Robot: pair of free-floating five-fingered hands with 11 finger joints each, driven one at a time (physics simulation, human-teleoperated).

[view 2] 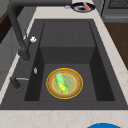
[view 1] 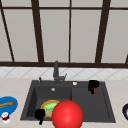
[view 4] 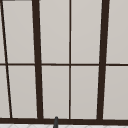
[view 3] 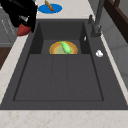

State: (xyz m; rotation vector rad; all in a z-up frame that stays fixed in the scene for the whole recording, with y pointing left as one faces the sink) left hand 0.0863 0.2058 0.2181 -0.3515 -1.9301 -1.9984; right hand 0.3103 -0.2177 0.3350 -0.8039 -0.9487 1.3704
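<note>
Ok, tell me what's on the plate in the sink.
On the plate in the sink basin lies one green corn cob, yellow at one end. In the front view a red ball and the left hand cover part of the plate.

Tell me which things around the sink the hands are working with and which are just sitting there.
In hand or nearest:
left hand, by the plate holding the corn
right hand, with a small red thing
big red ball

Lying about:
blue plate
faucet
dark bowl
</note>
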